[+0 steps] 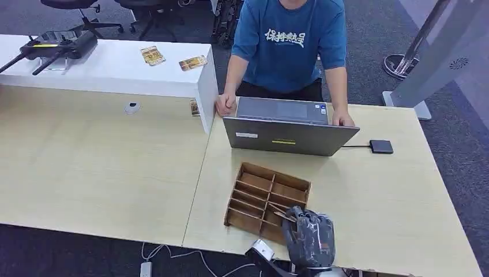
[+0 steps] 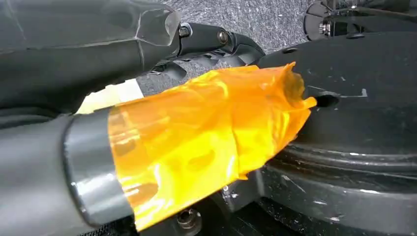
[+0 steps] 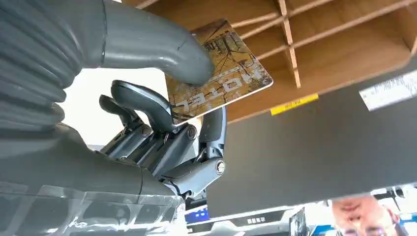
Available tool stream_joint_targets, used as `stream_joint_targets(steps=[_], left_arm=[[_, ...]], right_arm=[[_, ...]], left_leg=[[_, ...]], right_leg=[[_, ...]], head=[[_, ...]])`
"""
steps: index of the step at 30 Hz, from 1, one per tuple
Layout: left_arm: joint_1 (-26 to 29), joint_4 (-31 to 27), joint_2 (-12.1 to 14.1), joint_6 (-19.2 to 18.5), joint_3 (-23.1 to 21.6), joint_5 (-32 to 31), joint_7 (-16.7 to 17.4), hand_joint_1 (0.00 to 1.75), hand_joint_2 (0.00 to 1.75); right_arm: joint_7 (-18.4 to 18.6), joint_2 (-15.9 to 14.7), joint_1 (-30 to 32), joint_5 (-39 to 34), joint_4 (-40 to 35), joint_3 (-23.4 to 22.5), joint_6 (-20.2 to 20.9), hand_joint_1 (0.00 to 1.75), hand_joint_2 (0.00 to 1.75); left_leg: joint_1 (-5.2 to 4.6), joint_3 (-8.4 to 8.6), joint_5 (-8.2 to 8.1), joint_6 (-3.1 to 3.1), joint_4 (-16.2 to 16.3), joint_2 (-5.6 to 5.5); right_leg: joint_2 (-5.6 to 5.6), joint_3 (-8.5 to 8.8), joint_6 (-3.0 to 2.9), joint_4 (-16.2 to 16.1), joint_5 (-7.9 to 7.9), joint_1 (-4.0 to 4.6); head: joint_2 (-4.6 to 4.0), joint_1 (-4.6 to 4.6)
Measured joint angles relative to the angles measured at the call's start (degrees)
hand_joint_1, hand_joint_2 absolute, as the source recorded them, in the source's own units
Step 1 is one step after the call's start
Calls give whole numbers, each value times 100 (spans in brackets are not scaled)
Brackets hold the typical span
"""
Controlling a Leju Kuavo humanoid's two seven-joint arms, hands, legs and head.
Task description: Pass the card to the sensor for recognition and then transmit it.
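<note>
My right hand point(image 1: 311, 236) hovers at the near edge of the table, over the near right corner of a wooden divider tray point(image 1: 268, 199). It pinches a brown printed card point(image 3: 221, 73) between the thick thumb and the dark fingers point(image 3: 142, 101). From the head view the card point(image 1: 284, 215) shows as a thin edge sticking out toward the tray. A small black sensor box point(image 1: 381, 146) lies on the table to the right of the laptop point(image 1: 288, 135), joined to it by a cable. My left hand point(image 2: 147, 123) hangs low, its thumb wrapped in orange tape, holding nothing.
A person in a blue shirt point(image 1: 288, 40) stands behind the laptop with both hands beside it. A raised white counter point(image 1: 115, 72) at back left carries two loose cards point(image 1: 153, 55) and a black device point(image 1: 55, 46). Bare tabletop point(image 1: 375, 196) lies between tray and sensor.
</note>
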Motion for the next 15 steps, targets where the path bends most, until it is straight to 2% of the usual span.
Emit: stream_joint_targets(steps=[15], left_arm=[[2, 0, -9, 42, -46, 48, -44, 0, 0]], right_arm=[[-216, -2, 122, -430, -655, -415, -375, 175, 175]], left_leg=[[0, 0, 0, 0, 0, 0]], right_leg=[[0, -1, 0, 0, 0, 0]], head=[[0, -2]])
